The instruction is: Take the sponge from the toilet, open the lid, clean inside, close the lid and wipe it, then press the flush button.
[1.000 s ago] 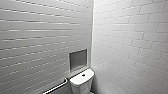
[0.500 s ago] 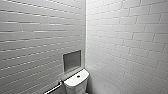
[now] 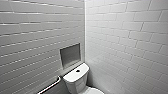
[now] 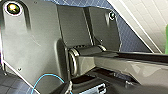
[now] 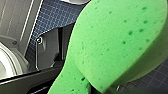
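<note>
The white toilet (image 3: pixel 75 78) stands in the corner of a tiled room, low in the head view. Its flat tank top carries the small dark flush button (image 3: pixel 78 71). The bowl end with the lid (image 3: pixel 93 91) is cut off by the picture's lower edge. The bright green sponge (image 5: pixel 112 42) looms large and close in the right wrist view, pitted with small holes, and my right gripper is shut on it. A curved white part of the toilet (image 5: pixel 10 62) lies beside it. A thin strip of the same green sponge (image 4: pixel 166 37) shows at the edge of the left wrist view.
White tiled walls meet just behind the toilet. A grey recessed niche (image 3: pixel 70 55) sits in the left wall above the tank, with a metal grab bar (image 3: pixel 50 86) below it. The floor (image 5: pixel 52 15) is dark blue with a fine grid.
The whole head view has shifted, so the toilet sits a little further left in the picture than a second ago. Both grippers stand as before.
</note>
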